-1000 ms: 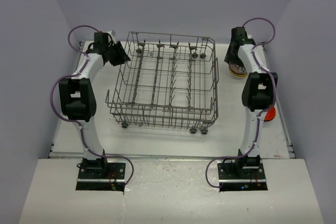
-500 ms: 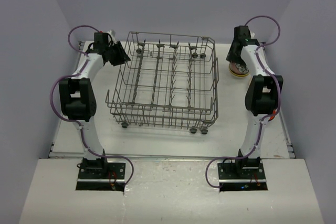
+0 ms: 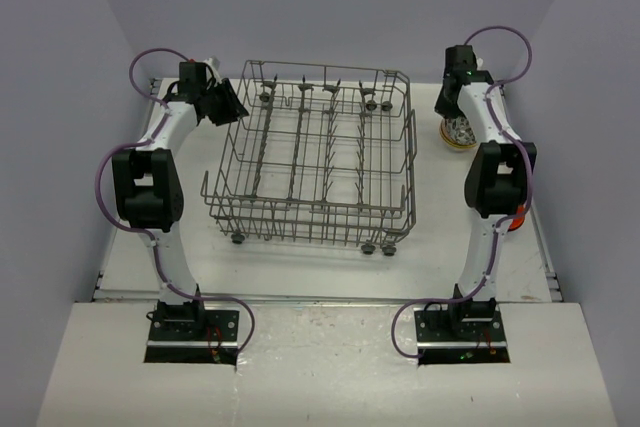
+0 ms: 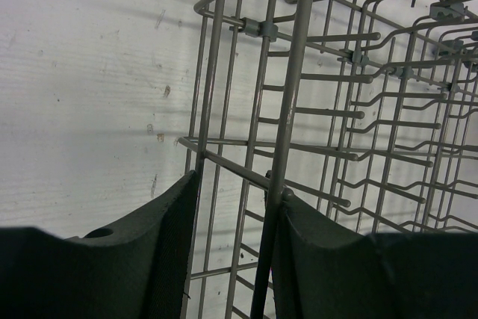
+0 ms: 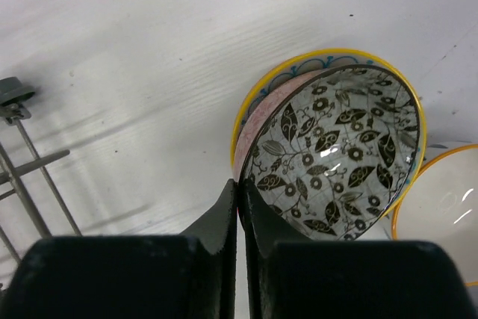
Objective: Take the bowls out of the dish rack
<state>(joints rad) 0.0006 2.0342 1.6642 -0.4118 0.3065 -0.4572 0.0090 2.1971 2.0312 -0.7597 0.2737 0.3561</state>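
**Q:** Bowl check: where is the black-and-white leaf-patterned bowl [image 5: 336, 155] relative to the right fingers [image 5: 213, 222]?
**A:** It is tilted, nested in a pink bowl [image 5: 250, 128] on the white counter [image 5: 149, 50], right of the grey wire dish rack [image 4: 293, 72]. Its near rim meets the fingertips. The fingers are nearly closed, pinching that rim.
**Q:** Left fingers [image 4: 168, 244]?
**A:** Spread apart, gripping nothing. One rack upright passes between them.

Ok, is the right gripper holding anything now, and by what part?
Seemingly the leaf-patterned bowl, pinched at its rim by the right gripper; it leans in a pink bowl.
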